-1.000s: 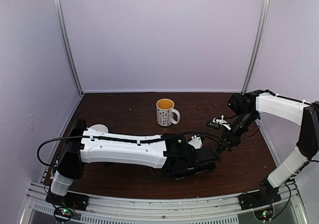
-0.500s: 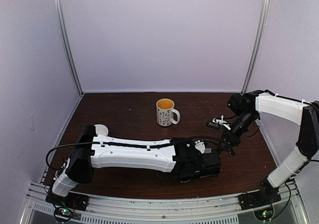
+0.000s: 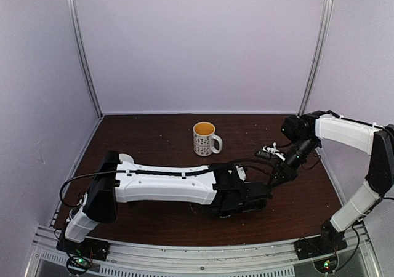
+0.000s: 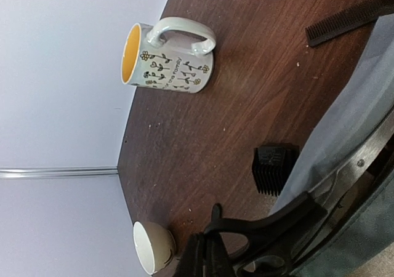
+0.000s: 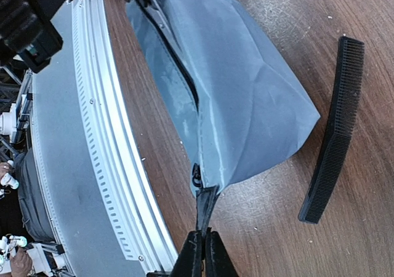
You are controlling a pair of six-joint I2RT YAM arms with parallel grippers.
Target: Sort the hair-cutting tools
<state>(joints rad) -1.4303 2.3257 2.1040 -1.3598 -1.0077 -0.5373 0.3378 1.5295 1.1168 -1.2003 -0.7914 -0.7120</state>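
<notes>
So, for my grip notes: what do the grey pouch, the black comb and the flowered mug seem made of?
Grey pouch: likely soft matte fabric; it creases and folds. Black comb: probably moulded plastic, dull finish, fine even teeth. Flowered mug: looks glazed ceramic, glossy white outside, yellow inside.

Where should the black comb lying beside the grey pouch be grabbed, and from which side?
Probably across the narrow width of the black comb, a little off its middle, coming straight down from above. It lies flat on the table, long and thin, so only its two long edges give the jaws a hold. The grey pouch has a corner close beside the comb's middle.
</notes>
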